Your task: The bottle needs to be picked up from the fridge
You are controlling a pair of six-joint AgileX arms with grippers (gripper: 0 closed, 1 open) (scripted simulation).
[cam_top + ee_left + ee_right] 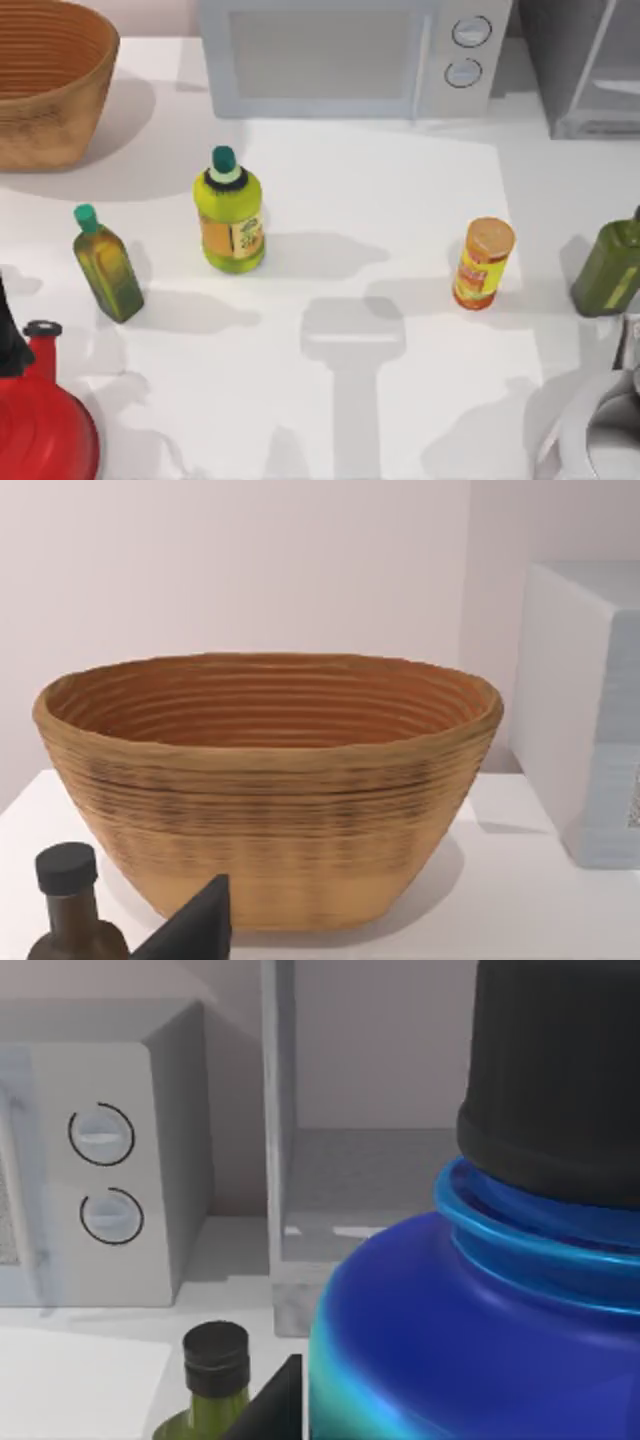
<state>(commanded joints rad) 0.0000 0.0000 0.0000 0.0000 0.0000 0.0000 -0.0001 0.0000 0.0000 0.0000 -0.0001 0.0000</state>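
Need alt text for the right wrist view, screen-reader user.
A blue bottle with a black cap looms close to the camera. Behind it stands the fridge, its inside showing, with the microwave and its two dials beside it. A dark olive bottle stands on the table.

Your bottle (440, 1330) is round and shiny blue, with blue rings around its neck and a big black cap on top, and it stands upright very close in front of the right wrist camera. Your fridge (585, 70) is the dark grey box at the far right corner of the table, just right of the microwave (350, 55). In the right wrist view you can see the fridge (360, 1160) behind the bottle, with its pale frame post and a grey floor inside.
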